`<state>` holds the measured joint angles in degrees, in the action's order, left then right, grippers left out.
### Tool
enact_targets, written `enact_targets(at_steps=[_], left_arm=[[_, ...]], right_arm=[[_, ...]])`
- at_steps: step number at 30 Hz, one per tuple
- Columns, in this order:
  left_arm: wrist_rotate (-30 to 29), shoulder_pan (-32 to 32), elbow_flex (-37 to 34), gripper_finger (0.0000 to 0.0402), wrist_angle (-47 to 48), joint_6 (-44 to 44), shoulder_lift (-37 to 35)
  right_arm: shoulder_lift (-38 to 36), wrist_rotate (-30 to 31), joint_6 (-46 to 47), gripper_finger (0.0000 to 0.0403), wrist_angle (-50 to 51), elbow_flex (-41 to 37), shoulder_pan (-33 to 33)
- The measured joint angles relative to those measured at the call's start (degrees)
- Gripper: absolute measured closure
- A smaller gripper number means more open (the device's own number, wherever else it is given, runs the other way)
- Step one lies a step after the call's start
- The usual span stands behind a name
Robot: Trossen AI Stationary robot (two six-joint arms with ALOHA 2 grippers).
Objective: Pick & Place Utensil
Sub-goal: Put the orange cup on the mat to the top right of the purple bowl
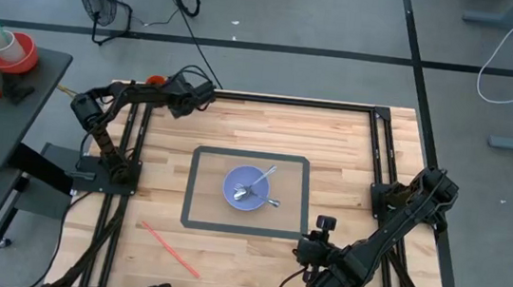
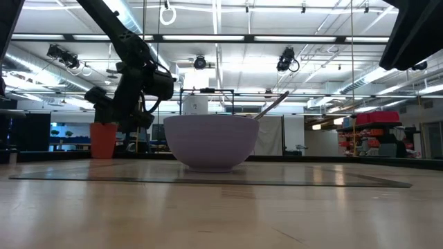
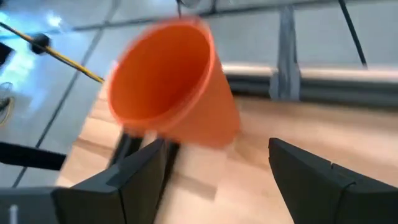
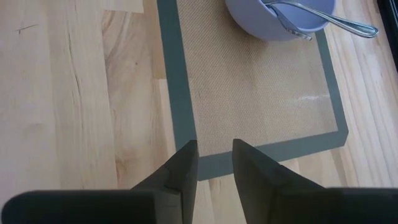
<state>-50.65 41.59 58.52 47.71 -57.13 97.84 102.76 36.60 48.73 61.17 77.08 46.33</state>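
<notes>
A pale blue bowl (image 1: 249, 189) stands on a grey-bordered mat (image 1: 199, 187) in the middle of the table. Two metal utensils (image 1: 266, 175) rest in it, their handles leaning out over the rim; they also show in the right wrist view (image 4: 336, 20). An orange cup (image 3: 171, 84) stands upright at the table's far left corner (image 2: 104, 140). My left gripper (image 3: 217, 171) is open and empty, just above and short of the cup (image 1: 168, 91). My right gripper (image 4: 215, 163) is empty, its fingers a narrow gap apart, near the mat's near right corner (image 1: 307, 251).
A thin red stick (image 1: 169, 247) lies on the wood near the near left edge. Black frame rails (image 1: 385, 147) run along the table's sides. A side table with a red cup (image 1: 13, 51) stands off the far left.
</notes>
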Motion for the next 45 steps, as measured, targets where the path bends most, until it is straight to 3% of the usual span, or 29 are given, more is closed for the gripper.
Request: enact_targets(at_steps=[3, 8, 12, 17, 21, 25, 28, 34, 40, 45], left_arm=[[3.4, -0.8, 0.0, 0.0117, 1.7, 3.3, 0.0], [4.0, -4.4, 0.0, 0.0118, 9.7, 6.4, 0.0], [3.3, -6.9, 0.0, 0.0118, 14.0, 2.4, 0.0], [2.8, -7.9, -0.9, 0.0118, 8.6, -1.3, 0.0], [5.0, -6.3, -5.7, 0.0118, 1.0, -4.8, -1.4], [9.9, -4.1, -14.1, 0.0118, -15.1, -8.1, -5.4], [10.2, -4.6, -19.0, 0.0118, -23.4, -11.6, -8.0], [6.0, -6.1, -21.5, 0.0118, -23.4, -16.3, -9.2], [1.4, -4.5, -21.4, 0.0117, -23.6, -11.4, -9.5], [1.0, -2.0, -21.4, 0.0098, -23.7, -8.4, -9.5]], right_arm=[[0.0, 0.5, -0.2, 0.0298, 0.0, 0.0, 0.0], [0.0, 0.6, -0.2, 0.0298, -0.1, 0.0, 0.0], [0.0, 0.6, -0.6, 0.0298, -0.9, 0.0, 0.0], [0.0, -0.1, -0.8, 0.0298, -2.0, 0.0, 0.1], [0.0, -0.1, -0.5, 0.0298, -2.1, 0.0, 0.3], [0.0, -0.1, -1.3, 0.0298, -2.0, 0.0, 0.3], [0.0, 0.0, -2.5, 0.0298, -1.1, 0.0, 0.2], [-1.1, 2.5, -1.1, 0.0298, 2.6, -0.1, -0.6], [-1.3, 3.2, -0.1, 0.0298, 4.4, 0.0, -1.6], [-2.1, 3.0, 0.4, 0.0298, 6.4, 0.0, -2.5]])
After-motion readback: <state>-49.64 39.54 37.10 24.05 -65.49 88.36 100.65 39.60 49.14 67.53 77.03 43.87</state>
